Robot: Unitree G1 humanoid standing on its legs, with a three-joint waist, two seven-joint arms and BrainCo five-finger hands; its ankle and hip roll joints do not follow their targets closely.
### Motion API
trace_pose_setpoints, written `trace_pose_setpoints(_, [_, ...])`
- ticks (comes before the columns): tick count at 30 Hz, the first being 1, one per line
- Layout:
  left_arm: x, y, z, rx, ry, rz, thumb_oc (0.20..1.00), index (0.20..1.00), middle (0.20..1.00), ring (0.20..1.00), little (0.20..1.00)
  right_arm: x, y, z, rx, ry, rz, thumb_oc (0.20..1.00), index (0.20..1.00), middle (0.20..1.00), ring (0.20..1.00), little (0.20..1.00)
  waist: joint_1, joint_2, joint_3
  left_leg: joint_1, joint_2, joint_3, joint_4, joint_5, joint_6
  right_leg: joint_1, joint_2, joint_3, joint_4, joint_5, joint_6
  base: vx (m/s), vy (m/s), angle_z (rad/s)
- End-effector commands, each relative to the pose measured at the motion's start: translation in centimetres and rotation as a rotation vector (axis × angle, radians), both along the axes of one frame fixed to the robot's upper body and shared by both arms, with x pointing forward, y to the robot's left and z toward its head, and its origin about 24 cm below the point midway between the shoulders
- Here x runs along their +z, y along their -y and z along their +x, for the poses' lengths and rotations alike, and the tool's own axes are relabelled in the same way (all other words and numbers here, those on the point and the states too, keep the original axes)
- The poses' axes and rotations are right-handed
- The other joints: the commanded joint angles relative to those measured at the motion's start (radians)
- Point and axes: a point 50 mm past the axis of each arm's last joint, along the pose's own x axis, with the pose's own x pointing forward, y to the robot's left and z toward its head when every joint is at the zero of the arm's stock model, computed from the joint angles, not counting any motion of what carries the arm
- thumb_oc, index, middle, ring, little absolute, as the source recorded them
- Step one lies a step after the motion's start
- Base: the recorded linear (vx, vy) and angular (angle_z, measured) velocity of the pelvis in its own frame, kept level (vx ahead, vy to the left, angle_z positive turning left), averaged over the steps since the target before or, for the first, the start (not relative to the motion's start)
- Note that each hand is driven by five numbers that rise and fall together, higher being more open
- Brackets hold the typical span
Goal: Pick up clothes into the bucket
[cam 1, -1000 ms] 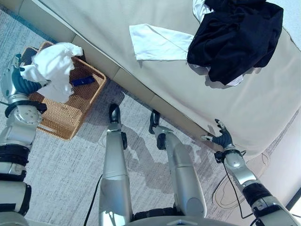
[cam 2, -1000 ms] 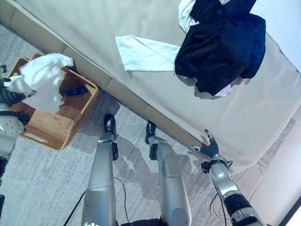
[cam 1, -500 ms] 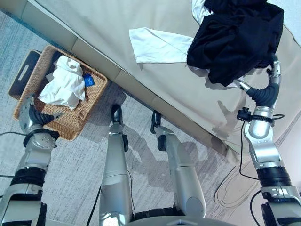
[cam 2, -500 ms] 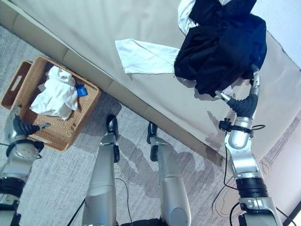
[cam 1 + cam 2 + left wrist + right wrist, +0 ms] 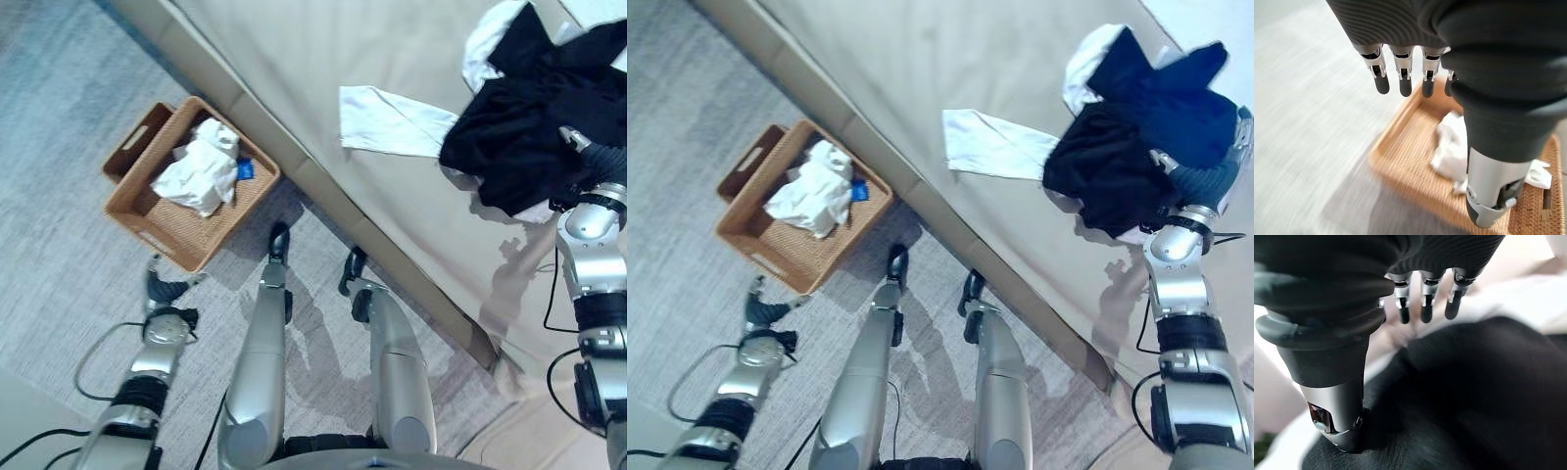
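A wicker basket [image 5: 147,201] stands on the carpet beside the bed, with a crumpled white cloth [image 5: 203,176] and a small blue item [image 5: 245,168] inside. My left hand [image 5: 162,291] hangs low over the floor just in front of the basket, fingers [image 5: 1405,81] straight, holding nothing. On the bed lies a pile of black clothes [image 5: 534,137] with white cloth under it, and beside it a flat white garment [image 5: 392,122]. My right hand [image 5: 1200,181] rests against the pile's near edge; its fingers [image 5: 1425,308] are straight over the black cloth [image 5: 1474,396].
The beige bed [image 5: 323,49] runs diagonally across the view, its padded edge close to the basket. Grey carpet [image 5: 59,117] lies to the left of the basket.
The camera has shifted. My left hand has moved from the basket rim out over the floor. My right hand has moved up onto the black pile.
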Motion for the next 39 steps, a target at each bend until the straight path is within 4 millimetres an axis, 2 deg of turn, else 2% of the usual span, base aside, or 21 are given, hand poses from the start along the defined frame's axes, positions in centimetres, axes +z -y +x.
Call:
trace_pose_setpoints(1, [-0.7,1.0,-0.5,-0.059,-0.010,-0.032,1.000,1.000,1.000,1.000,1.000,2.4,1.9,-0.5,-0.034,-0.038,-0.065,1.000,1.000,1.000,1.000,1.000,-0.020,0.090,-0.015,0.022,-0.012,-0.020,0.055,-0.080,-0.001,0.055,-0.032,-0.010,-0.081,0.045,0.056,0.00,-0.080,0.19])
trace_pose_setpoints(2, [-1.0,2.0,-0.5,-0.107,-0.015,-0.035,1.000,1.000,1.000,1.000,1.000,2.2,2.6,-0.3,-0.065,-0.110,-0.084,1.000,1.000,1.000,1.000,1.000,-0.014,0.115,-0.015,0.038,-0.012,-0.027,0.015,-0.054,-0.008,0.048,-0.037,-0.015,-0.068,0.031,0.051,0.00,-0.040,0.16])
trace_pose_setpoints(4, [-1.2,2.2,-0.6,-0.113,-0.022,-0.041,1.000,1.000,1.000,1.000,1.000,2.2,2.9,-0.1,-0.074,-0.141,-0.078,1.000,1.000,1.000,1.000,1.000,-0.016,0.126,-0.015,0.048,-0.010,-0.027,-0.007,-0.042,-0.010,0.046,-0.040,-0.016,-0.061,0.025,0.049,0.00,-0.040,0.23])
trace_pose_setpoints(9, [-1.6,3.3,-0.7,-0.168,-0.041,-0.070,1.000,1.000,1.000,1.000,1.000,0.3,5.0,-0.2,-0.113,-0.445,-0.090,1.000,1.000,1.000,1.000,1.000,-0.006,0.171,-0.015,0.073,-0.009,-0.034,-0.060,-0.004,-0.010,0.015,-0.050,-0.004,-0.005,-0.008,0.040,-0.01,-0.060,0.09])
trace_pose_setpoints(10, [-1.6,3.3,-0.7,-0.168,-0.040,-0.071,1.000,1.000,1.000,1.000,1.000,0.4,5.0,-0.2,-0.112,-0.445,-0.091,1.000,1.000,1.000,1.000,1.000,-0.007,0.172,-0.015,0.072,-0.010,-0.034,-0.061,-0.003,-0.011,0.014,-0.050,-0.004,-0.004,-0.009,0.040,-0.02,-0.063,0.08])
trace_pose_setpoints(11, [-1.6,3.5,-0.7,-0.174,-0.040,-0.077,1.000,1.000,1.000,1.000,1.000,0.4,5.0,-0.2,-0.111,-0.464,-0.100,0.689,0.689,0.689,0.689,0.689,-0.008,0.177,-0.015,0.073,-0.011,-0.034,-0.063,0.000,-0.011,0.010,-0.052,-0.003,0.004,-0.015,0.039,-0.01,-0.048,0.05])
trace_pose_setpoints(12, [-1.6,3.6,-0.6,-0.175,-0.044,-0.078,1.000,1.000,1.000,1.000,1.000,0.4,4.9,0.0,-0.101,-0.474,-0.101,0.307,0.307,0.307,0.307,0.307,-0.009,0.180,-0.015,0.073,-0.010,-0.034,-0.065,0.005,-0.012,0.007,-0.056,-0.003,0.013,-0.018,0.038,-0.02,-0.094,0.07])
trace_pose_setpoints(13, [-1.7,3.9,-0.5,-0.186,-0.051,-0.082,1.000,1.000,1.000,1.000,1.000,0.2,5.1,-0.2,-0.102,-0.504,-0.111,0.200,0.200,0.200,0.200,0.200,-0.014,0.186,-0.015,0.079,-0.005,-0.036,-0.076,0.014,-0.017,0.006,-0.056,-0.004,0.023,-0.025,0.038,-0.01,-0.074,0.07])
trace_pose_setpoints(18, [-1.8,4.3,-0.2,-0.201,-0.062,-0.089,1.000,1.000,1.000,1.000,1.000,0.3,5.3,-0.3,-0.100,-0.535,-0.138,0.200,0.200,0.200,0.200,0.200,-0.026,0.192,-0.015,0.095,0.004,-0.035,-0.091,0.025,-0.024,0.015,-0.053,-0.004,0.031,-0.034,0.036,-0.02,-0.059,0.05])
trace_pose_setpoints(23, [-1.8,4.7,-0.2,-0.223,-0.062,-0.093,1.000,1.000,1.000,1.000,1.000,2.6,4.6,0.3,-0.077,-0.471,-0.215,0.200,0.200,0.200,0.200,0.200,-0.042,0.181,-0.015,0.124,0.008,-0.029,-0.088,0.021,-0.026,0.043,-0.042,0.009,0.027,-0.031,0.035,0.00,0.000,0.00])
trace_pose_setpoints(26, [-2.0,4.6,-0.4,-0.222,-0.072,-0.093,1.000,1.000,1.000,1.000,1.000,5.4,3.4,0.7,-0.052,-0.381,-0.321,0.200,0.200,0.200,0.200,0.200,-0.053,0.167,-0.015,0.160,0.014,-0.024,-0.089,0.018,-0.029,0.081,-0.033,0.011,0.011,-0.026,0.035,0.00,0.000,0.00])
trace_pose_setpoints(27, [-2.1,4.5,-0.4,-0.223,-0.079,-0.088,1.000,1.000,1.000,1.000,1.000,6.8,2.5,0.9,-0.037,-0.345,-0.402,0.200,0.200,0.200,0.200,0.200,-0.060,0.159,-0.015,0.181,0.019,-0.022,-0.092,0.015,-0.031,0.105,-0.027,0.014,0.000,-0.024,0.036,-0.01,0.032,-0.06])
trace_pose_setpoints(28, [-2.0,4.5,-0.3,-0.230,-0.074,-0.081,1.000,1.000,1.000,1.000,1.000,8.1,2.0,0.6,-0.035,-0.305,-0.469,0.200,0.200,0.200,0.200,0.200,-0.067,0.153,-0.015,0.202,0.024,-0.019,-0.093,0.012,-0.032,0.130,-0.022,0.013,-0.011,-0.019,0.036,-0.09,0.078,-0.10])
trace_pose_setpoints(29, [-1.8,4.4,-0.2,-0.236,-0.069,-0.076,1.000,1.000,1.000,1.000,1.000,8.7,1.9,0.4,-0.037,-0.288,-0.500,0.200,0.200,0.200,0.200,0.200,-0.068,0.156,-0.015,0.195,0.027,-0.017,-0.093,0.034,-0.029,0.130,-0.021,0.003,-0.024,0.014,0.030,-0.08,0.089,-0.15])
trace_pose_setpoints(33, [-0.8,4.1,0.3,-0.266,-0.027,-0.035,1.000,1.000,1.000,1.000,1.000,13.4,0.9,-1.4,-0.068,-0.052,-0.573,0.200,0.200,0.200,0.200,0.200,-0.090,0.143,-0.015,0.283,0.026,-0.008,-0.085,0.008,-0.027,0.238,-0.015,0.008,-0.064,0.026,0.037,0.00,0.076,-0.11])
trace_pose_setpoints(35, [0.1,3.8,0.9,-0.263,0.017,-0.022,1.000,1.000,1.000,1.000,1.000,15.1,-0.3,-2.5,-0.069,0.092,-0.603,0.200,0.200,0.200,0.200,0.200,-0.101,0.136,-0.015,0.331,0.024,-0.002,-0.083,-0.005,-0.024,0.293,-0.012,0.012,-0.086,0.034,0.042,0.04,0.068,-0.08])
trace_pose_setpoints(39, [2.4,3.3,1.7,-0.250,0.129,0.008,1.000,1.000,1.000,1.000,1.000,16.4,-1.6,-3.9,-0.069,0.244,-0.641,0.200,0.200,0.200,0.200,0.200,-0.109,0.120,-0.068,0.399,0.024,0.008,-0.090,-0.028,-0.019,0.377,-0.004,0.015,-0.138,0.054,0.053,0.08,0.056,-0.12])
